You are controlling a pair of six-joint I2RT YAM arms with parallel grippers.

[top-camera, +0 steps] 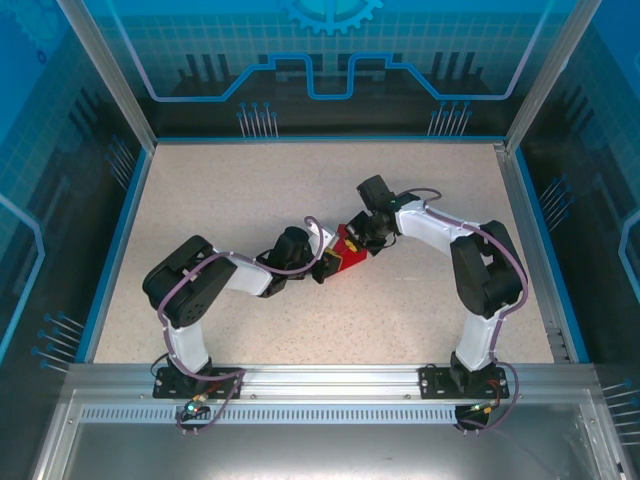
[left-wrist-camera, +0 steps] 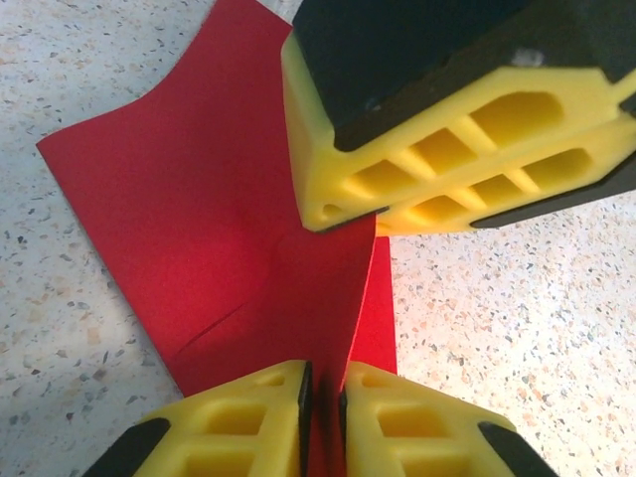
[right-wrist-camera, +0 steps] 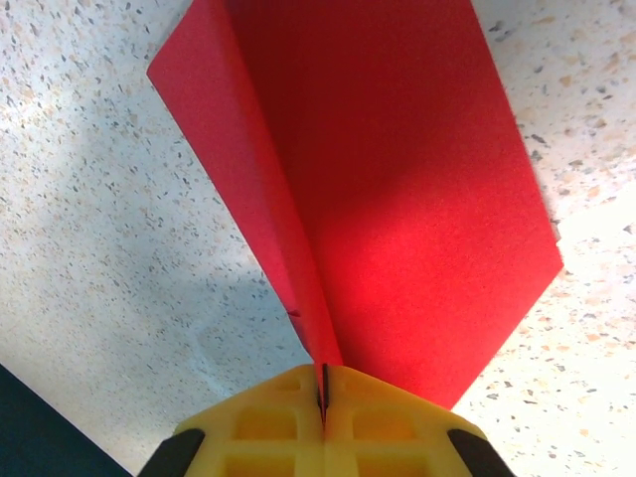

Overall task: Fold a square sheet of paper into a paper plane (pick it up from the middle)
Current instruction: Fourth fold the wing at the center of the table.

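Bases: left arm base [top-camera: 188, 378] and right arm base [top-camera: 468, 378], both fixed to a metal rail [top-camera: 320, 372] at the near edge of the counter [top-camera: 230, 190], which is speckled beige.

Left gripper [top-camera: 322, 268]: yellow fingers, reaching in from the left toward mid-counter. In its wrist view [left-wrist-camera: 323, 390] the fingers stand almost together with a raised ridge of red paper nipped between them. State: clenched on the sheet.

Sheet of paper [top-camera: 348, 252]: bright red, at the middle of the counter between the two grippers. It is not flat. The centre stands up as a ridge and the sides fall away to the counter [left-wrist-camera: 199, 199]. One slanting crease shows in the left flap. From the right wrist the two halves meet in a sharp fold [right-wrist-camera: 397, 179].

Right gripper [top-camera: 365, 240]: opposite the left one, tips just beside it [left-wrist-camera: 358, 221]. Its yellow fingers are pressed together on the fold [right-wrist-camera: 323, 383]. State: grasping the sheet.

Blue panel walls [top-camera: 330, 60]: beyond the far edge of the counter.
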